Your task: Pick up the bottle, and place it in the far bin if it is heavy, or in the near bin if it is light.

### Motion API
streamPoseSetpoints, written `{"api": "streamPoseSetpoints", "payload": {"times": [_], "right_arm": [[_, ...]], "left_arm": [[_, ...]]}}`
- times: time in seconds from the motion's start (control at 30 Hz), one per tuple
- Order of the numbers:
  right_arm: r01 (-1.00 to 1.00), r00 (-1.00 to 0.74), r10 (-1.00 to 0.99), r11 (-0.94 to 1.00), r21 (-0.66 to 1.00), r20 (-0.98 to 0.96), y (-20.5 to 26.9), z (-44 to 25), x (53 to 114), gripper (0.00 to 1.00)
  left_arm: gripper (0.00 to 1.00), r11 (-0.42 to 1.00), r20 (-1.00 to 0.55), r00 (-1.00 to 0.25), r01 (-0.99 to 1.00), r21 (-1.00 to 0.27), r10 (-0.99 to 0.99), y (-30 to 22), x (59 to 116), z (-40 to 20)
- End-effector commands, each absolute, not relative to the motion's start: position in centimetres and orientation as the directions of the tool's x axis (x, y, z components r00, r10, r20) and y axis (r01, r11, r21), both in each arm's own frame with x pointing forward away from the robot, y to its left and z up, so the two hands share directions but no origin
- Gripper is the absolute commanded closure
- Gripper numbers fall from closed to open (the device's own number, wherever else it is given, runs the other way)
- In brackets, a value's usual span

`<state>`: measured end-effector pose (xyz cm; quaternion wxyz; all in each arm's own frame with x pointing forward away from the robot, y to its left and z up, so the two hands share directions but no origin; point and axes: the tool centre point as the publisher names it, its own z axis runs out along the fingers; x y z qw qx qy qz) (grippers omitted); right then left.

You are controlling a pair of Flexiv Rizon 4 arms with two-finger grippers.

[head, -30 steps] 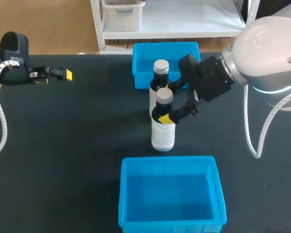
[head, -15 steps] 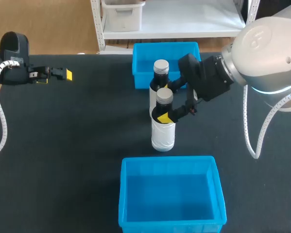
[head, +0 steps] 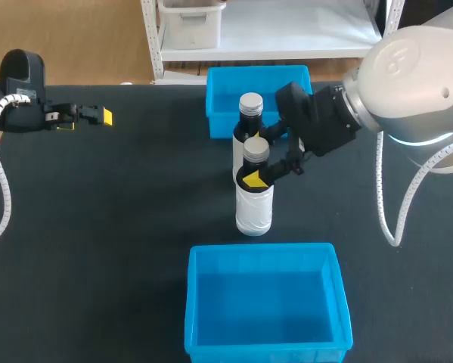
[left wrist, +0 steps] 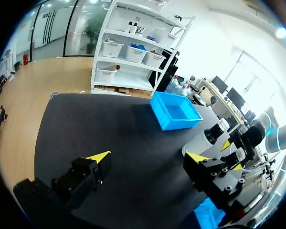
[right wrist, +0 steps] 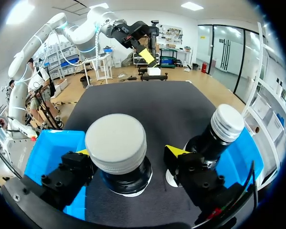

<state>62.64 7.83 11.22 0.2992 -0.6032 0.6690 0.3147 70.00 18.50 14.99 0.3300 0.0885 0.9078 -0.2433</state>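
Here, off at the left, the left gripper (left wrist: 147, 156) hangs over the table (head: 135, 212), fingers spread and empty, well clear of the work. In the middle, the white-labelled bottle (head: 254, 204) stands upright between the near bin (head: 196, 302) and the far bin (head: 220, 79), with a second bottle (head: 249, 125) just behind it. The right gripper (right wrist: 128, 151) straddles its dark neck under the cap, fingers apart with a gap on one side. That is probably a neck hold, so that lifting reveals the weight.

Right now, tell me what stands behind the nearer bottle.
A second bottle stands just behind the nearer bottle, its lower body hidden. Beyond is the far bin, its floor partly covered.
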Motion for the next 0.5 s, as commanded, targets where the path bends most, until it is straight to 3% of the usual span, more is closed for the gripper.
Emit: {"api": "streamPoseSetpoints", "payload": {"times": [0.03, 0.13, 0.17, 0.2, 0.27, 0.33, 0.37, 0.43, 0.47, 0.5], "right_arm": [[-0.995, -0.095, -0.617, 0.077, 0.06, -0.781, 7.76, 11.19, 62.84, 0.11], [-0.995, -0.097, -0.619, 0.081, 0.06, -0.78, 7.64, 11.05, 63.01, 0.11], [-0.995, -0.099, -0.619, 0.083, 0.06, -0.779, 7.62, 11.03, 63.05, 0.27], [-0.995, -0.099, -0.62, 0.084, 0.06, -0.779, 7.59, 11.03, 63.07, 0.31], [-0.995, -0.099, -0.62, 0.083, 0.06, -0.778, 7.49, 11.08, 63.11, 0.07], [-0.995, -0.098, -0.62, 0.083, 0.059, -0.779, 7.45, 11.12, 63.14, 0.04], [-0.995, -0.097, -0.62, 0.082, 0.059, -0.779, 7.44, 11.12, 63.16, 0.1], [-0.995, -0.097, -0.619, 0.083, 0.059, -0.779, 7.44, 11.11, 63.19, 0.47], [-0.995, -0.097, -0.619, 0.082, 0.058, -0.78, 7.44, 11.11, 63.2, 0.55], [-0.995, -0.096, -0.618, 0.081, 0.058, -0.781, 7.44, 11.13, 63.18, 0.72]], "left_arm": [[0.0, 0.866, -0.642, -0.767, 0.321, -0.383, 0.0, 18.5, 70.0, 14.99], [0.0, 0.866, -0.642, -0.767, 0.321, -0.383, 0.0, 18.5, 70.0, 14.99], [0.0, 0.866, -0.642, -0.767, 0.321, -0.383, 0.0, 18.5, 70.0, 14.99], [0.0, 0.866, -0.642, -0.767, 0.321, -0.383, 0.0, 18.5, 70.0, 14.99], [0.0, 0.866, -0.642, -0.767, 0.321, -0.383, 0.0, 18.5, 70.0, 14.99], [0.0, 0.866, -0.642, -0.767, 0.321, -0.383, 0.0, 18.5, 70.0, 14.99], [0.0, 0.866, -0.642, -0.767, 0.321, -0.383, 0.0, 18.5, 70.0, 14.99], [0.0, 0.866, -0.642, -0.767, 0.321, -0.383, 0.0, 18.5, 70.0, 14.99], [0.0, 0.866, -0.642, -0.767, 0.321, -0.383, 0.0, 18.5, 70.0, 14.99], [0.0, 0.866, -0.642, -0.767, 0.321, -0.383, 0.0, 18.5, 70.0, 14.99]]}}
